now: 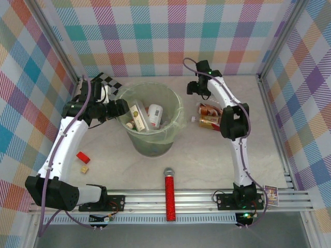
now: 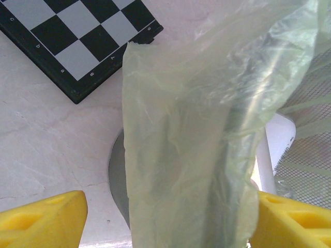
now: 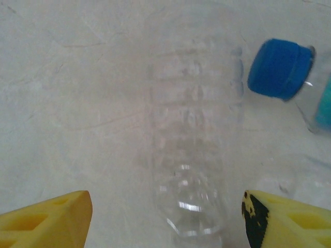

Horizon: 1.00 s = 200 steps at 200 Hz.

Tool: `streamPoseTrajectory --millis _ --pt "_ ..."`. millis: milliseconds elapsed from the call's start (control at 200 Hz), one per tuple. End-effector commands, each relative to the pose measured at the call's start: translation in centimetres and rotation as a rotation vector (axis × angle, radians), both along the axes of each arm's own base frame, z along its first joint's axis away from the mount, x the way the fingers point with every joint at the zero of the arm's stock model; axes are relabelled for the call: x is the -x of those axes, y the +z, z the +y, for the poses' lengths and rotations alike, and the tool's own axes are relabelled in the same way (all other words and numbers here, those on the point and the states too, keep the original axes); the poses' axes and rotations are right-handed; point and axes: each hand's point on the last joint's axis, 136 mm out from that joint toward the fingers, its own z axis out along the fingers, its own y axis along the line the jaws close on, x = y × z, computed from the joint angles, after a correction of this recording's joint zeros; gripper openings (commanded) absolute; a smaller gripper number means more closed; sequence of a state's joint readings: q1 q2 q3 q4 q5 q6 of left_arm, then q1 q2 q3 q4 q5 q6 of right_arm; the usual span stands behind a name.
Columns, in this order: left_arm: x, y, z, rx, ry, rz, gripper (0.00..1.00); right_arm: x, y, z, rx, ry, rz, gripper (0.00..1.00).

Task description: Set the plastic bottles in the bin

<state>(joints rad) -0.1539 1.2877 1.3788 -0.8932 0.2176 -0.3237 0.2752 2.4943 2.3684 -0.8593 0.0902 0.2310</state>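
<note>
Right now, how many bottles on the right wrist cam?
3: clear ribbed bottle between the fingers of the right gripper; blue-capped bottle at the frame's right edge, partly cut off; another clear bottle at the lower right, behind the right finger. More may be hidden.

- Red glittery microphone [image 1: 169,200], grey head, lying across the metal rail [image 1: 201,197] at my near edge.
- Black-and-grey checkerboard [image 2: 77,41], flat on the pale table [image 1: 207,155], far left.
- Red block [image 1: 83,156] and small tan cube [image 1: 84,168], near each other, on my left.
- Printed card [image 1: 270,194], at the rail's right end.
</note>
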Motion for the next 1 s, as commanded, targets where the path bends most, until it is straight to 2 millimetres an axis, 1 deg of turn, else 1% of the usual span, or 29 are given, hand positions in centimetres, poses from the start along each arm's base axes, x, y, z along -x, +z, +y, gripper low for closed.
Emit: streamPoseTrajectory --millis 0,45,130,205,250,300,390,455,565,635,705,785,855,920,995 --pt "0.2 1.0 -0.2 -0.014 -0.016 -0.014 0.78 -0.6 -0.6 0.4 -0.011 -0.030 0.008 0.75" --pt "0.2 1.1 -0.2 -0.011 -0.017 -0.016 0.78 -0.8 -1.2 0.5 -0.012 -0.031 0.014 0.74" --pt "0.2 1.2 -0.3 -0.010 -0.017 -0.018 0.78 -1.0 -1.8 0.8 -0.021 -0.029 0.016 0.70" --pt "0.2 1.2 -0.2 -0.008 -0.015 -0.019 0.78 -1.0 -2.3 0.9 -0.025 -0.035 0.022 0.63" --pt "0.1 1.2 -0.3 -0.006 -0.013 -0.016 0.78 -1.0 -2.5 1.0 -0.030 -0.033 0.026 0.62" --pt "0.2 1.3 -0.4 0.000 -0.015 -0.018 0.78 -0.9 -3.0 1.0 -0.027 -0.035 0.038 0.63" --pt "0.2 1.5 -0.4 0.002 -0.014 -0.022 0.78 -0.7 -3.7 0.4 0.003 -0.048 0.058 0.71" --pt "0.2 1.6 -0.4 0.004 -0.015 -0.025 0.78 -0.5 -4.1 0.5 -0.001 -0.044 0.067 0.72" --pt "0.2 1.6 -0.4 0.005 -0.014 -0.025 0.78 -0.5 -4.5 1.1 -0.012 -0.030 0.065 0.71" --pt "0.1 1.6 -0.5 0.012 -0.014 -0.025 0.78 -0.4 -4.7 1.7 -0.019 -0.010 0.072 0.74" --pt "0.1 1.7 -0.6 0.019 -0.016 -0.029 0.78 0.1 -4.9 2.4 -0.026 0.015 0.086 0.76" --pt "0.0 1.8 -0.6 0.022 -0.013 -0.034 0.78 0.7 -4.6 3.3 -0.018 0.049 0.082 0.76" --pt "0.0 1.8 -0.6 0.023 -0.012 -0.033 0.78 0.9 -4.2 3.8 -0.014 0.060 0.066 0.73" --pt "-0.1 1.9 -0.6 0.025 -0.009 -0.035 0.78 0.9 -3.9 4.0 -0.021 0.060 0.061 0.68" --pt "-0.1 1.9 -0.6 0.023 -0.008 -0.037 0.78 0.9 -3.5 4.0 -0.008 0.056 0.048 0.57"
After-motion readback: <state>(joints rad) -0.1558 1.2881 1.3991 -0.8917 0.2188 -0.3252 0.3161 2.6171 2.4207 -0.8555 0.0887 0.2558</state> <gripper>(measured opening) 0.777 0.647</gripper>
